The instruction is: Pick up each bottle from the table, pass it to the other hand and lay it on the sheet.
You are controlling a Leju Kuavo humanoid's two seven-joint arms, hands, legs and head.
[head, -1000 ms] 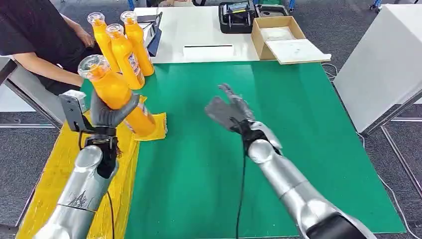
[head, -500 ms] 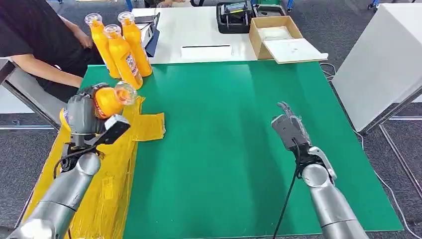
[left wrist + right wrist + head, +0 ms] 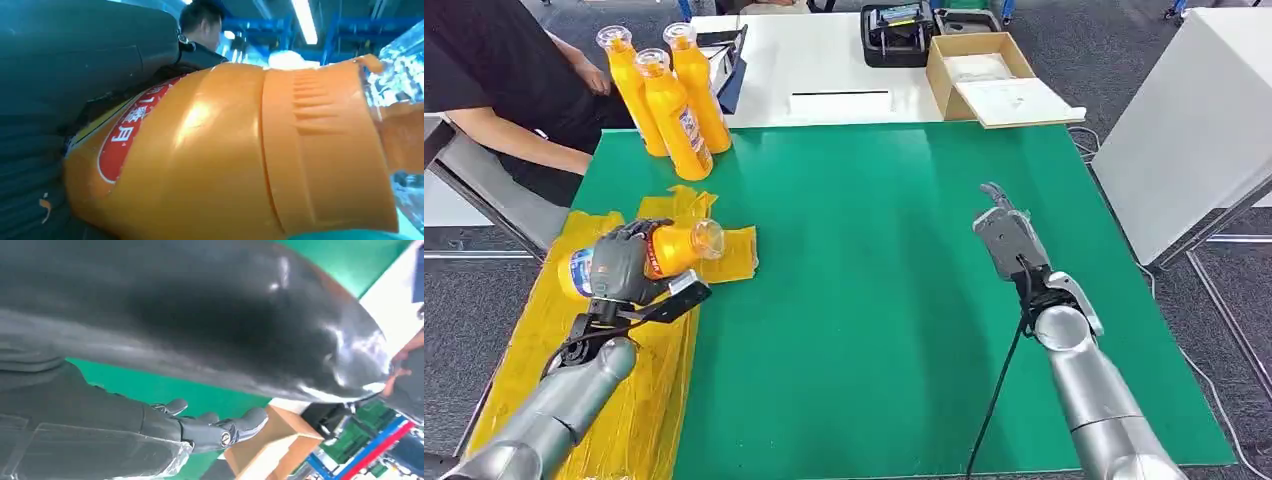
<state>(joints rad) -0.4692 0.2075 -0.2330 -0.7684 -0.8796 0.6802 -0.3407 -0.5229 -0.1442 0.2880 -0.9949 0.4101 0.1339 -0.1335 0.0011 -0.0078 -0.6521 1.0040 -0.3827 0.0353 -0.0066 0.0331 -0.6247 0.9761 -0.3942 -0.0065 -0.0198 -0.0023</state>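
Orange plastic is wrapped by the dark fingers of the left hand [image 3: 621,266], which is clamped round the middle of the held bottle [image 3: 652,256]; in the left wrist view the same bottle [image 3: 240,155] is pressed against the hand's ribbed cover, its red label facing the camera. The bottle is carried on its side, clear cap pointing toward the green mat [image 3: 894,300], an attitude suited to being laid down rather than stood up. It is held over the yellow sheet [image 3: 639,400], which is spread along the desk's left edge and overlaps the mat; whether the bottle is touching the sheet cannot be told, so release is judged not yet due.

The right hand [image 3: 1007,238] is held well apart over the right part of the mat, fingers extended and nothing in them, which fits a hand that has no part in the laying-down. Three standing bottles [image 3: 669,100] are grouped upright at the far left corner of the mat, presumably awaiting their turn. A seated person [image 3: 494,70] is placed just beyond them, and a cardboard box [image 3: 984,75] rests on the white table [image 3: 824,60] behind.
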